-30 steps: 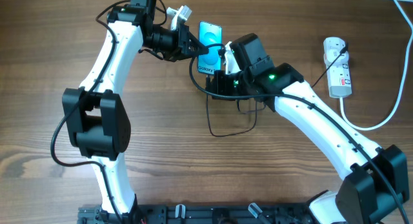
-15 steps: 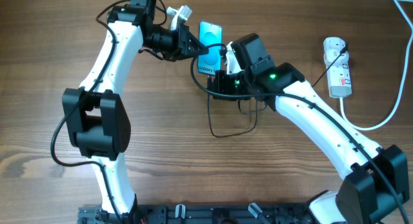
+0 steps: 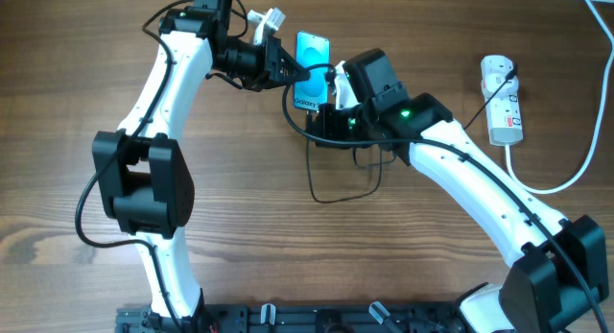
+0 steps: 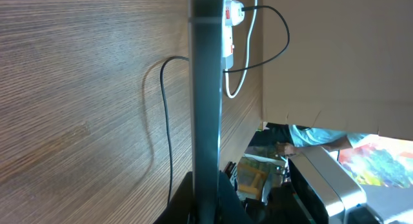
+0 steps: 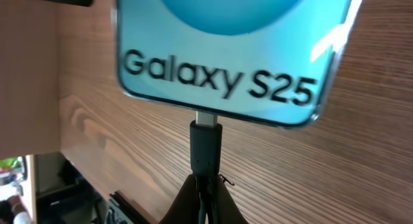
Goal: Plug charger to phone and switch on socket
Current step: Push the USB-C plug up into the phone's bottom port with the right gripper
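The left gripper (image 3: 286, 72) pinches the phone (image 3: 313, 64), which is held between the two arms. The right gripper (image 5: 205, 197) pinches the charger (image 5: 205, 146) at the phone's "Galaxy" end, with its tip touching the port and in line with the phone's long axis. The socket (image 3: 503, 101) lies well apart, nearer the right arm.

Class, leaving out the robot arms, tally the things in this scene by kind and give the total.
phone: 1
charger cable: 1
power strip, with its white cord: 1
Total: 3
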Controlling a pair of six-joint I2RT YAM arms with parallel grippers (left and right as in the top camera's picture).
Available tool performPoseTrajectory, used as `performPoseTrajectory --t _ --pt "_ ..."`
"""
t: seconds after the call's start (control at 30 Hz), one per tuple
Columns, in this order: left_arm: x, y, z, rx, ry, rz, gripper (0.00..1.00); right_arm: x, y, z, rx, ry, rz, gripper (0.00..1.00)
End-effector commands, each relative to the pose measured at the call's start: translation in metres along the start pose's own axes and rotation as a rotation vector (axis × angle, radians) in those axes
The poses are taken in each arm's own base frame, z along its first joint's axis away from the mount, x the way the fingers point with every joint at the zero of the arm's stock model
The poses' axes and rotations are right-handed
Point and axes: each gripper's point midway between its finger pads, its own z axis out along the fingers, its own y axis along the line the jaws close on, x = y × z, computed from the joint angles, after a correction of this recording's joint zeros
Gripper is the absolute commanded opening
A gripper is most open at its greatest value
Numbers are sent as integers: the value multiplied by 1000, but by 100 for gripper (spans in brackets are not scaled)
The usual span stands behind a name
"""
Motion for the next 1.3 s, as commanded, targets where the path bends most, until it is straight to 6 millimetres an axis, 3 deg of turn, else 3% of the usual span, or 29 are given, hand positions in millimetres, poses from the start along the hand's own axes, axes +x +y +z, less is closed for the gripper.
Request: performPoseTrajectory --t 0.0,0.57,1.27 --pt "-1 -18 -8 23 -18 67 4 -7 17 -13 -53 -26 -25 5" --pt "1 -19 -8 31 -12 57 4 -8 7 -13 -5 -35 9 4" --pt "2 -19 -8 30 -8 51 4 -15 10 -14 -19 -60 9 5"
